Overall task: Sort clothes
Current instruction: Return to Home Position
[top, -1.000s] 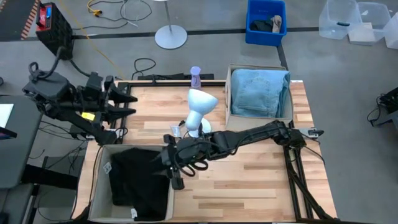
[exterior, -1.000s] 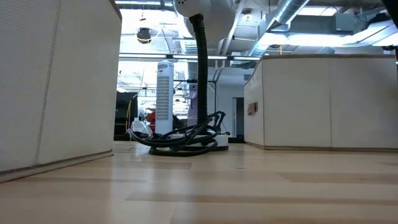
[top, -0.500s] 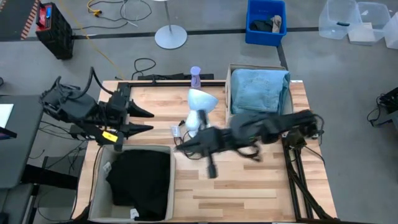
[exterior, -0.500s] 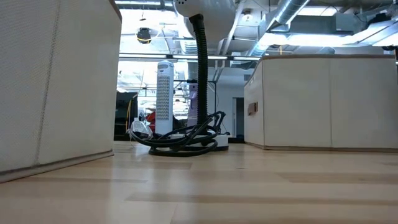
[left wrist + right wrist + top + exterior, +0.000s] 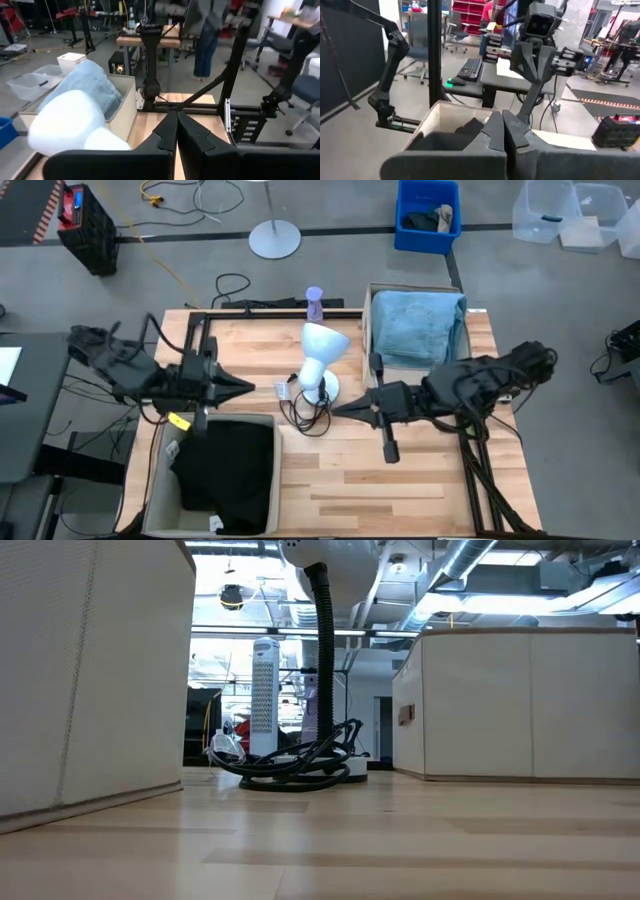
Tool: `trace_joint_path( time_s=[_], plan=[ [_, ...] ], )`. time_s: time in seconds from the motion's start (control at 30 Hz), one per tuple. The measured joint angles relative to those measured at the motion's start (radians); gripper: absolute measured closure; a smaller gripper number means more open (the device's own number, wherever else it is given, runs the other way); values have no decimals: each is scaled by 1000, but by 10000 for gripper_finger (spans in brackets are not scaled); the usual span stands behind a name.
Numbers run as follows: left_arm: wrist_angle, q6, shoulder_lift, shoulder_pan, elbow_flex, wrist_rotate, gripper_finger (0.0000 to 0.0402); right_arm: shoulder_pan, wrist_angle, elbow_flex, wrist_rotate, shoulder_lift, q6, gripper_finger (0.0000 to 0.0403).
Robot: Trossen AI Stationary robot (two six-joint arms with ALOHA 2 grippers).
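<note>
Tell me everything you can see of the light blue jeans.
The light blue jeans are faded denim, folded into a thick, softly creased bundle that fills the beige fabric box at the table corner on the right arm's side. They lie flat, and the left wrist view shows their rounded top at the box's rim. Only the box touches them; the white lamp stands beside the box, and the right end effector hovers over the table, apart.

Wood table; box; second box; lamp; perhaps bottle.
</note>
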Motion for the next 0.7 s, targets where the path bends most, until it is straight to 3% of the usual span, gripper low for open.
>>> trace_joint_path(
  time_s=[0.27,0.43,0.7],
  plan=[
    [317,-5,-198,0,-382,-8,401,37,310,-499,3,-288,121,402],
    [381,-24,-314,0,-545,-18,401,93,379,-729,16,-445,184,403],
    [392,-57,-464,1,-702,-24,401,184,405,-1002,52,-687,228,403]
  ],
)
